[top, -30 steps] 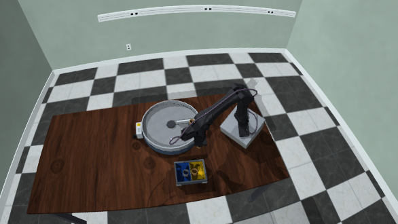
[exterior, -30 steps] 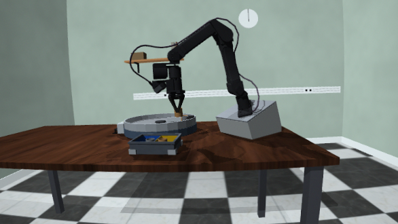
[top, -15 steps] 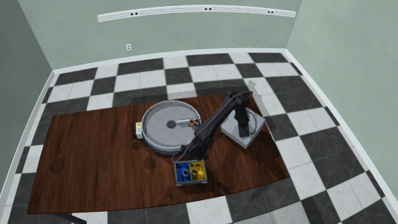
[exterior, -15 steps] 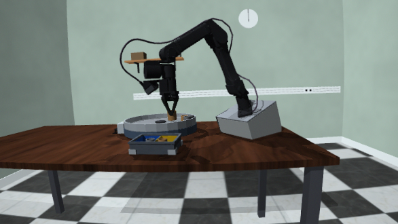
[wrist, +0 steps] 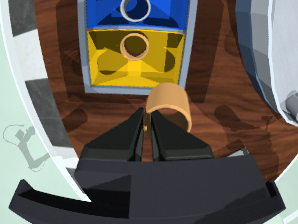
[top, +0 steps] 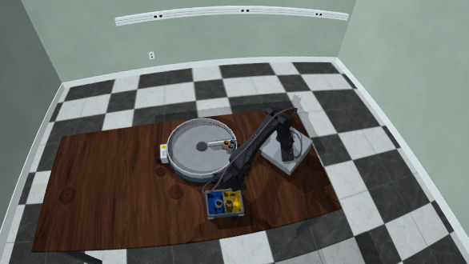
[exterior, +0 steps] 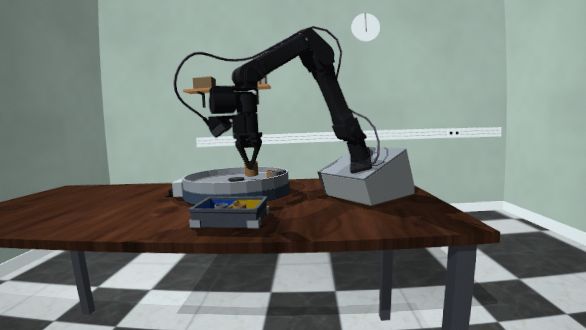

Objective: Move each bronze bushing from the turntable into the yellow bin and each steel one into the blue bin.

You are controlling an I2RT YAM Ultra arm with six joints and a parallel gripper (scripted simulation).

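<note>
My gripper [wrist: 147,113] is shut on a bronze bushing [wrist: 168,104] and holds it in the air, a short way from the yellow bin [wrist: 135,63]. The bushing also shows in the side view [exterior: 250,169] between the fingertips [exterior: 249,162]. The yellow bin holds one bronze bushing [wrist: 133,46]. The grey turntable [top: 201,148] carries a bronze bushing [top: 226,143] and a steel bushing [top: 231,146] by its right rim. The arm hides the gripper in the overhead view.
The two bins form one tray [top: 225,202] near the table's front edge, in front of the turntable. The arm's grey base block [top: 286,152] stands to the right. A small white box [top: 163,151] sits at the turntable's left side.
</note>
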